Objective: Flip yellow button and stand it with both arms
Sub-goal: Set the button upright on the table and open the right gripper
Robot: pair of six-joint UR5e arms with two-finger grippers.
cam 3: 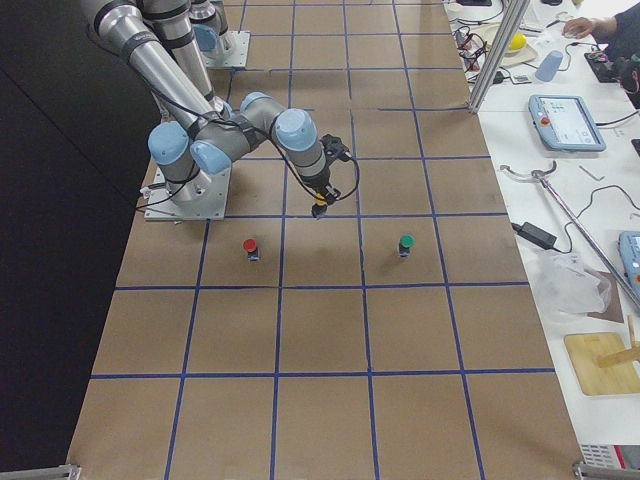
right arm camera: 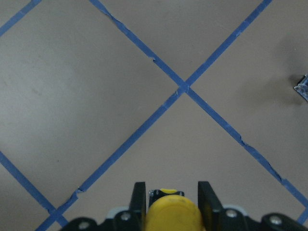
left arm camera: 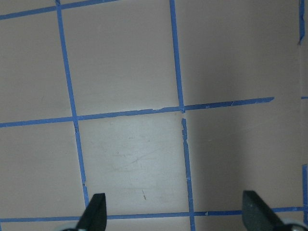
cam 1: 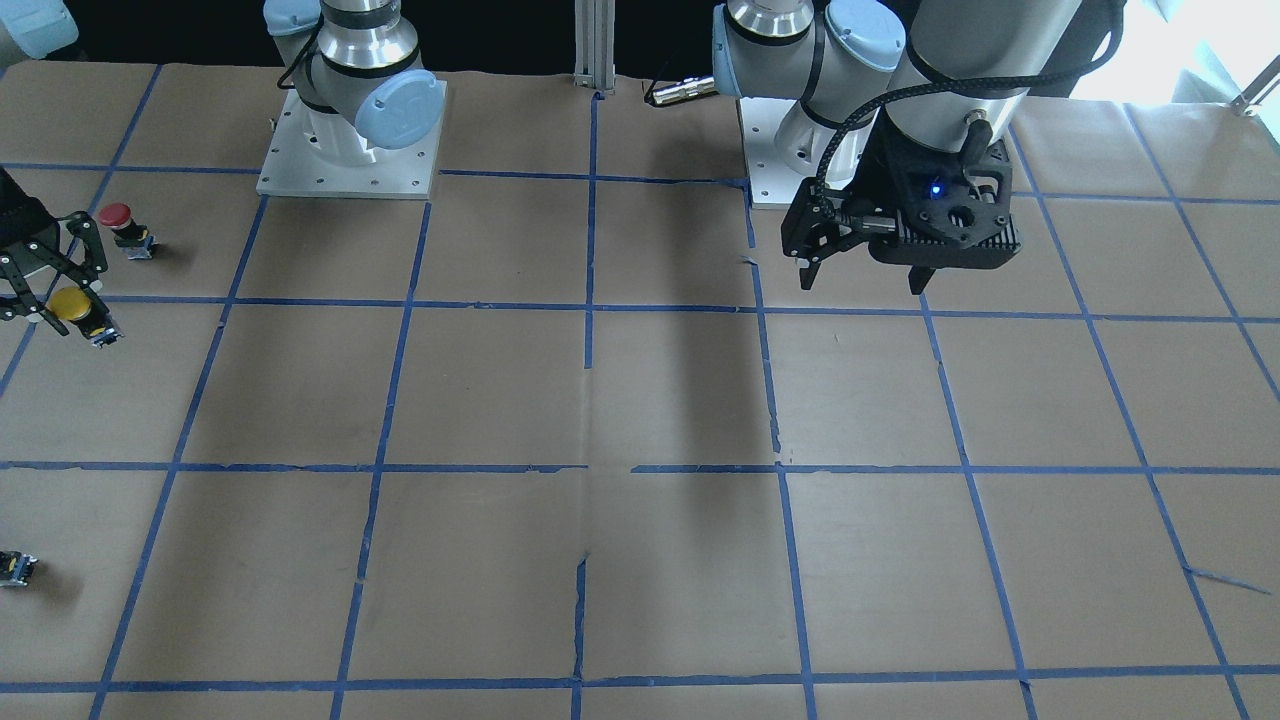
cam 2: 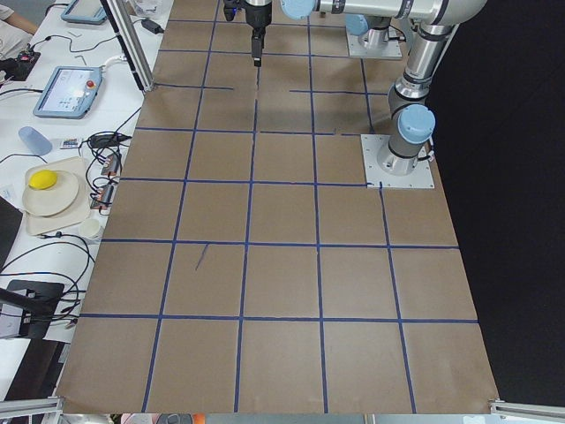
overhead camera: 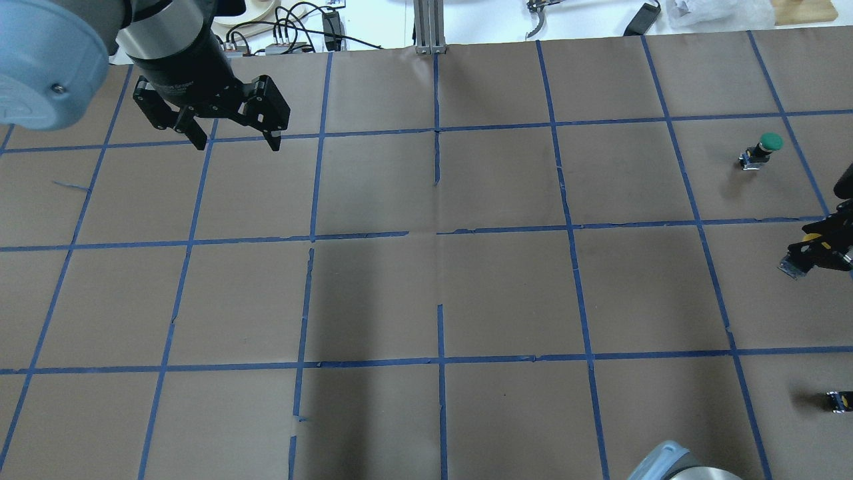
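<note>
**Figure. Position of the button relative to the two grippers at the moment recorded.**

We found the yellow button [cam 1: 75, 305] on the robot's right side of the table [cam 1: 660, 400], clamped between the fingers of the right gripper [overhead camera: 823, 250]. In the right wrist view the round cap filled the gap between the two fingers and faced back toward the wrist. The dark body ran on past the fingertips.

In both fixed views the body end pointed down toward the table and leaned somewhat toward the table's middle. We therefore judged the long axis to lie roughly along the gripper's own reach, cap uppermost and tilted rather than upright. We judged the button to be clear of the paper.

The left gripper [overhead camera: 236, 141] hung with its jaws spread and nothing between them. It was over the table on the robot's left, well apart from the button, with part of the grid of blue tape [overhead camera: 440, 230] between the two. Its wrist view showed only bare paper.

The button thus lay to the right of the left gripper, across the table. We judged that only its body end was free for a second grasp, so any hand-over would need the arms to meet.

A red-capped button [cam 1: 115, 215] stood just beside the right gripper, with a green-capped button [overhead camera: 771, 140] near it.
</note>
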